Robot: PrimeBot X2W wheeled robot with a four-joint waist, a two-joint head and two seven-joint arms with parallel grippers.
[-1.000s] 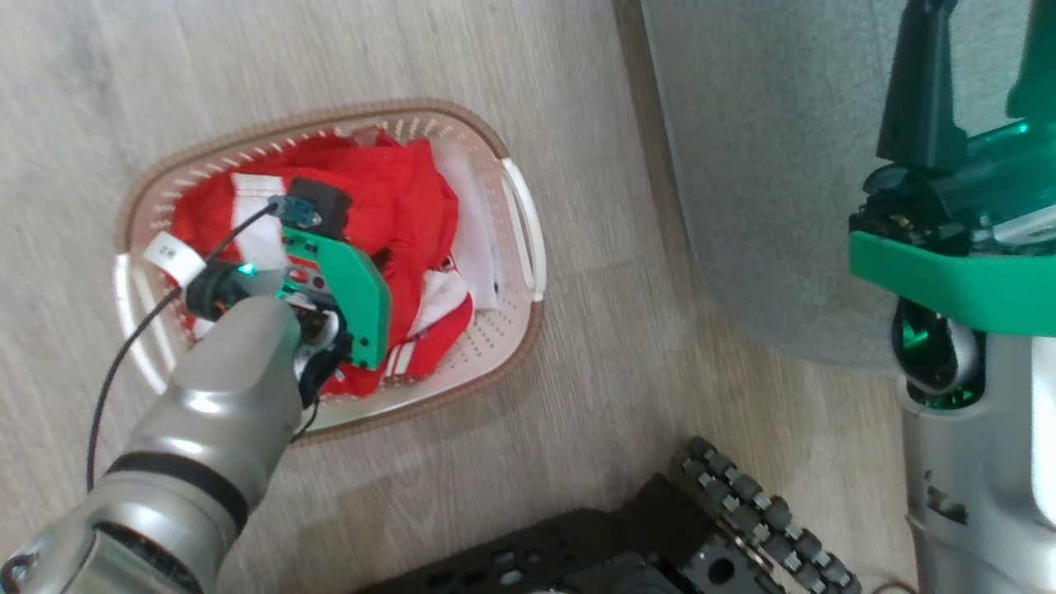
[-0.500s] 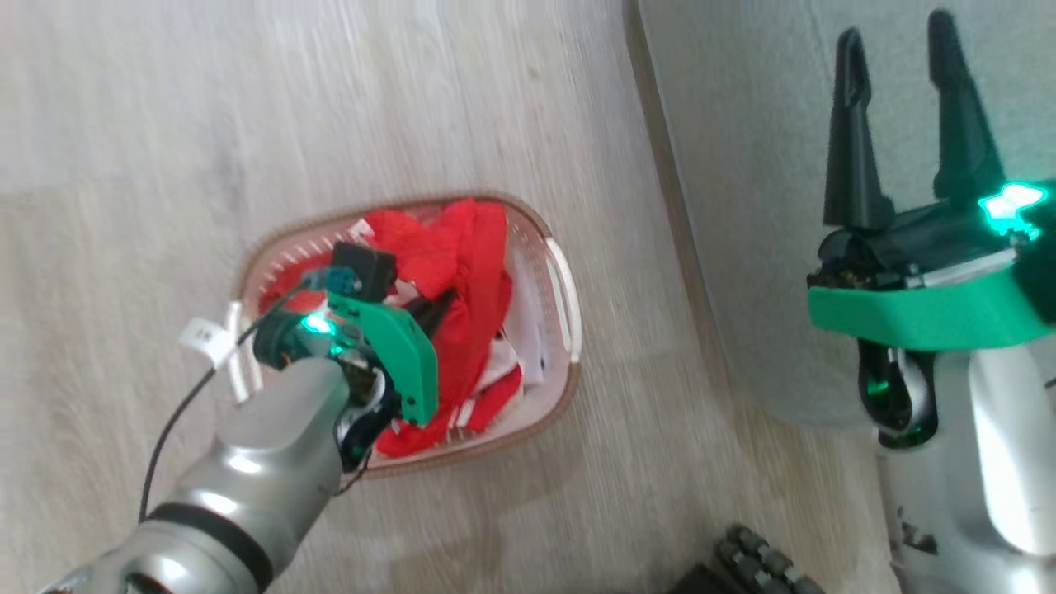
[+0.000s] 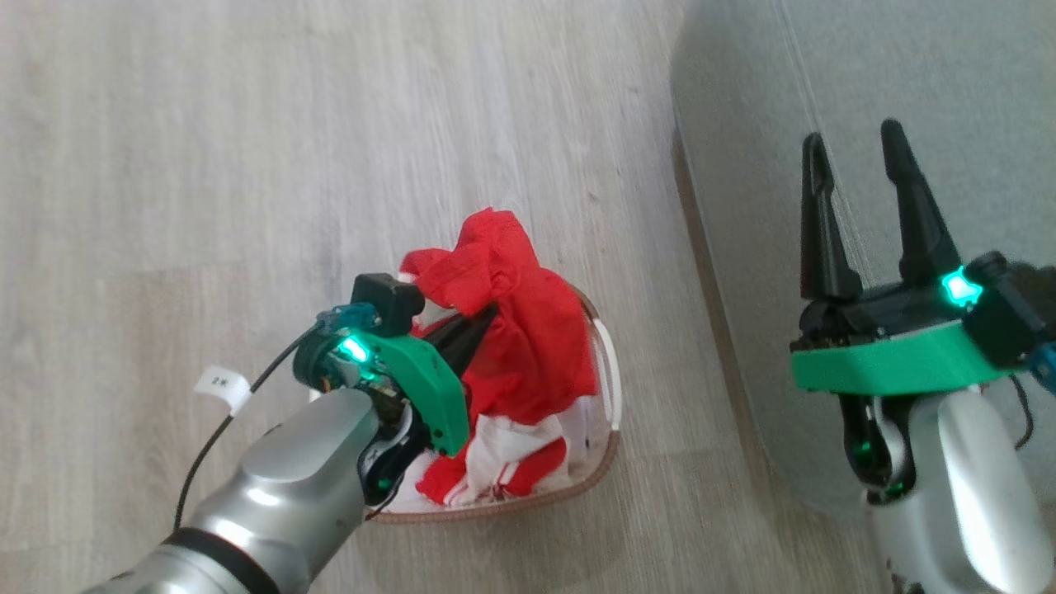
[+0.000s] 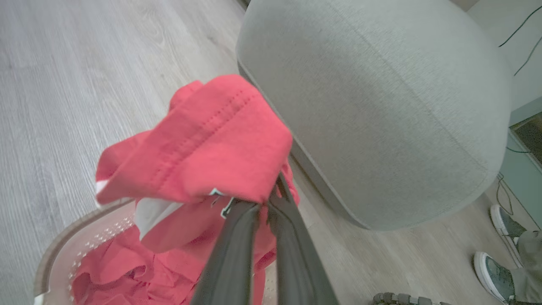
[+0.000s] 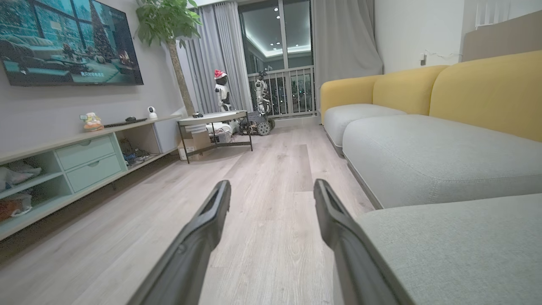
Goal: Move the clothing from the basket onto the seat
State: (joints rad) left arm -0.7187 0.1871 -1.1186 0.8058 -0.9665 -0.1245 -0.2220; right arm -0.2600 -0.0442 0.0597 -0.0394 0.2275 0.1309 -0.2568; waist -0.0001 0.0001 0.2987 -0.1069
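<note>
The clothing is a red and white heap in the basket (image 3: 605, 462). My left gripper (image 3: 485, 315) is shut on a red garment (image 3: 536, 346) and holds its top fold above the basket, while the lower part still hangs into the heap. In the left wrist view the closed fingers (image 4: 283, 212) pinch the red garment (image 4: 203, 140) over the basket's rim (image 4: 55, 250), with the grey-green seat (image 4: 372, 106) just beyond. My right gripper (image 3: 851, 136) hovers open and holds nothing over the seat (image 3: 825, 66). Its spread gripper (image 5: 271, 184) points along the floor.
Pale wood floor (image 3: 247, 124) surrounds the basket. A person's shoes (image 4: 493, 271) stand near the seat's corner. In the right wrist view a yellow-backed sofa (image 5: 465, 89) runs along the right, with a low cabinet (image 5: 84, 161) on the left and a small table (image 5: 211, 120) far ahead.
The head camera has shifted. My left gripper has risen, pulling a red garment up out of the basket. My right gripper's open fingers now show in full over the seat.
</note>
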